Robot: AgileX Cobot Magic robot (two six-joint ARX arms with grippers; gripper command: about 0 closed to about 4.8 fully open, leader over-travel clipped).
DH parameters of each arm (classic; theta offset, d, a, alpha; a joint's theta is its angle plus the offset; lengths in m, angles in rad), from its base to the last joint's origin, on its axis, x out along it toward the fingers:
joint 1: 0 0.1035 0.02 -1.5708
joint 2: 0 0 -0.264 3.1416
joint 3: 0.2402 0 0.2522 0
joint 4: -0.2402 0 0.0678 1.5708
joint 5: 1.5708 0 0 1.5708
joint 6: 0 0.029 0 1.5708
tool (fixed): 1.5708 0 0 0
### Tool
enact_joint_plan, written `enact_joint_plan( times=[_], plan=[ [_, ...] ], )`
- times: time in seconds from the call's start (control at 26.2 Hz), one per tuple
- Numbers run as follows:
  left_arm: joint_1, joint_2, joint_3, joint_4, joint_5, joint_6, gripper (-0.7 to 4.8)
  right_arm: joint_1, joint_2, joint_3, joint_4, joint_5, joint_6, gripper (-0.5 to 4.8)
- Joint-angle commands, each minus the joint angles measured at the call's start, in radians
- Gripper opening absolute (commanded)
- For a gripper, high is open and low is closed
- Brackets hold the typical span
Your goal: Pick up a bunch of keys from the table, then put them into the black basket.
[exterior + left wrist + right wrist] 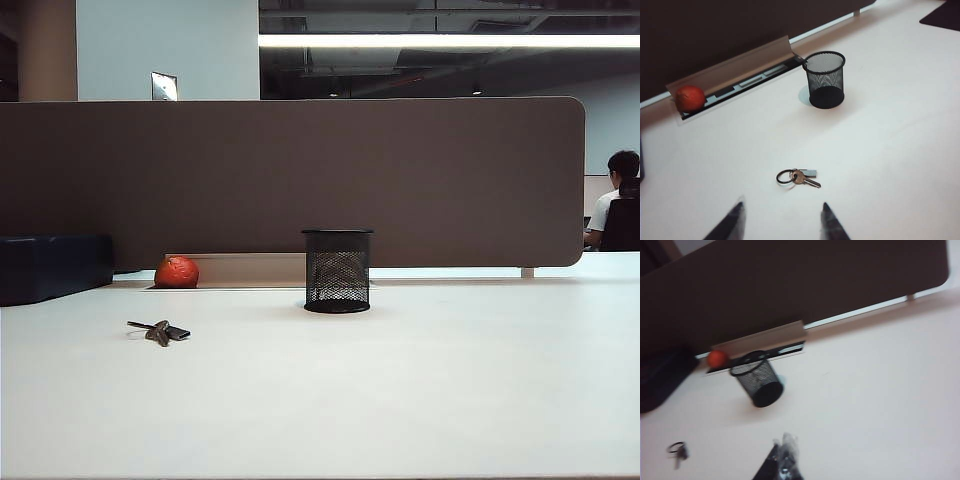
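We see little of the robot — only finger ends. The left gripper (782, 220) shows two dark, tapering, pointed fingers (732, 224) with a faint grey sheen. The right gripper (782, 462) appears as a blurred black wedge — glossy highlights, fingers pressed together.

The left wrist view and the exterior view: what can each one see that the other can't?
Only the left wrist view shows the left claw, its two dark fingers apart above the table, well short of the bunch of keys. Only the exterior view shows a person sitting behind the brown partition. Both show the keys lying flat, the upright black basket, and the orange-red ball by the partition. The right claw appears in neither.
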Motion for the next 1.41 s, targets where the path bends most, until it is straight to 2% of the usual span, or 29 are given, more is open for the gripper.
enact_joint_plan(
  times=[0.04,0.19,0.34,0.57,0.61,0.72,0.95,0.99,1.03,1.14,1.26,1.41],
  plan=[
    [0.000,0.027,0.006,-0.010,0.008,0.014,1.94,0.001,0.052,0.069,-0.092,-0.084,0.045,-0.05],
    [0.000,0.033,0.006,-0.016,0.009,0.087,1.95,0.001,0.171,0.184,-0.180,-0.159,0.016,-0.05],
    [0.000,0.033,0.006,-0.023,0.009,0.163,1.95,0.026,0.291,0.279,-0.202,-0.241,-0.002,-0.05],
    [0.000,0.042,0.006,-0.030,0.009,0.185,1.95,0.049,0.436,0.399,-0.338,-0.355,-0.011,-0.05],
    [0.000,0.056,0.006,-0.035,0.009,0.186,1.95,0.051,0.477,0.440,-0.387,-0.375,-0.042,-0.02],
    [0.000,0.116,0.006,-0.037,0.014,0.186,1.94,0.051,0.524,0.499,-0.428,-0.389,-0.072,0.66],
    [0.000,0.210,0.006,-0.045,0.016,0.252,1.98,0.051,0.524,0.505,-0.449,-0.435,-0.072,1.30],
    [0.000,0.225,0.006,-0.046,0.016,0.261,2.21,0.051,0.524,0.505,-0.455,-0.438,-0.072,1.44],
    [0.000,0.243,0.006,-0.046,0.014,0.270,2.68,0.051,0.525,0.505,-0.461,-0.437,-0.072,1.60],
    [-0.003,0.301,0.006,-0.042,-0.033,0.319,4.39,0.051,0.525,0.505,-0.466,-0.437,-0.072,1.82],
    [-0.029,0.356,0.006,-0.013,-0.067,0.431,4.39,0.051,0.525,0.505,-0.466,-0.437,-0.072,1.82],
    [-0.056,0.411,0.006,0.058,-0.066,0.520,4.37,0.051,0.526,0.505,-0.466,-0.437,-0.072,1.82]
  ],
)
